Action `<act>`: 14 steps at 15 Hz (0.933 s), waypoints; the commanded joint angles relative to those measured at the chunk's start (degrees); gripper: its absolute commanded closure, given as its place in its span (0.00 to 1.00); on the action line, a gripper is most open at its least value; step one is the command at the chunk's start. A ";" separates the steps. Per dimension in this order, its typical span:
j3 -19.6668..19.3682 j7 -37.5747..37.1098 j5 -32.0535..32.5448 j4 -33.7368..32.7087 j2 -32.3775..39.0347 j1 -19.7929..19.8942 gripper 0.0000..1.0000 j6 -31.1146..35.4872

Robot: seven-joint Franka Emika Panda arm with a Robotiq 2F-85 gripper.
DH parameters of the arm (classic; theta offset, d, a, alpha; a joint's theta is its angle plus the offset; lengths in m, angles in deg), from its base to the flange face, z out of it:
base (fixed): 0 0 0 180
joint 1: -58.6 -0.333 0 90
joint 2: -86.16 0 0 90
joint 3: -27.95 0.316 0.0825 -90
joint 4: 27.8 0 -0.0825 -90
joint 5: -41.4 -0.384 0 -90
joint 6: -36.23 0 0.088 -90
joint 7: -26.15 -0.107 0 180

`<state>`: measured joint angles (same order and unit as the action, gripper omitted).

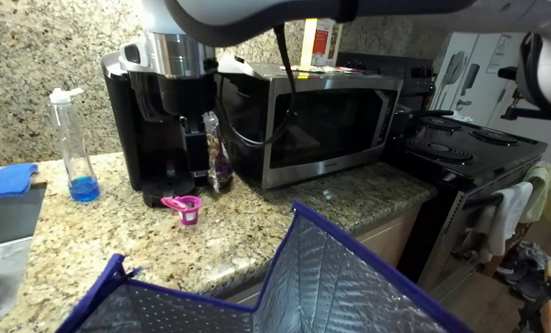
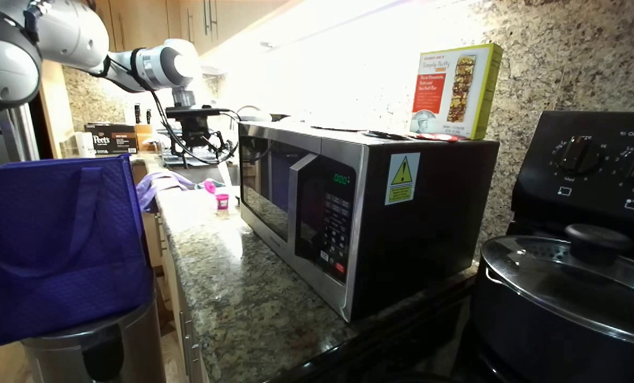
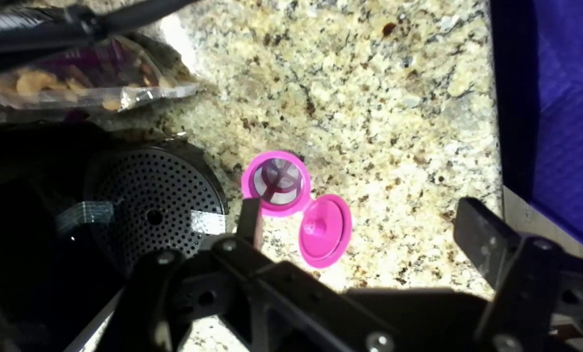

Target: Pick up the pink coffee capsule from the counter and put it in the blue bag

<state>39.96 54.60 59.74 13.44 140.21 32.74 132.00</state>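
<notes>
Wrist view | pink coffee capsule (image 3: pixel 294 205) on counter (image 3: pixel 409 146), lid (image 3: pixel 325 232) open | packet (image 3: pixel 115 63) — tan pieces (image 3: pixel 37 82) inside | pincer (image 3: pixel 360 227) — parted wide

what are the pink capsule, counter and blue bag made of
Pink capsule: probably smooth moulded plastic, given its solid colour. Counter: polished stone, likely granite, being speckled and glinting. Blue bag: matte fabric, perhaps synthetic, from its dimpled surface; its lining looks foil-like, silvery and quilted.

A kitchen, as the stove (image 1: pixel 476 157), microwave (image 1: pixel 326 125), sink (image 1: pixel 9 217) and granite counter (image 1: pixel 113 231) show.
</notes>
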 commanded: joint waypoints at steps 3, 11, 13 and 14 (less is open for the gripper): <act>-0.85 0.67 -0.01 -1.71 0.50 -0.68 0.00 0.00; -2.65 7.41 -1.20 -7.02 4.07 -1.83 0.00 -5.92; -3.64 8.43 -0.84 -8.15 4.42 -2.03 0.00 -7.33; -4.17 8.86 -0.57 -8.96 4.74 -2.13 0.00 -7.38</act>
<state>37.34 60.35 59.49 9.80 142.80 31.30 127.54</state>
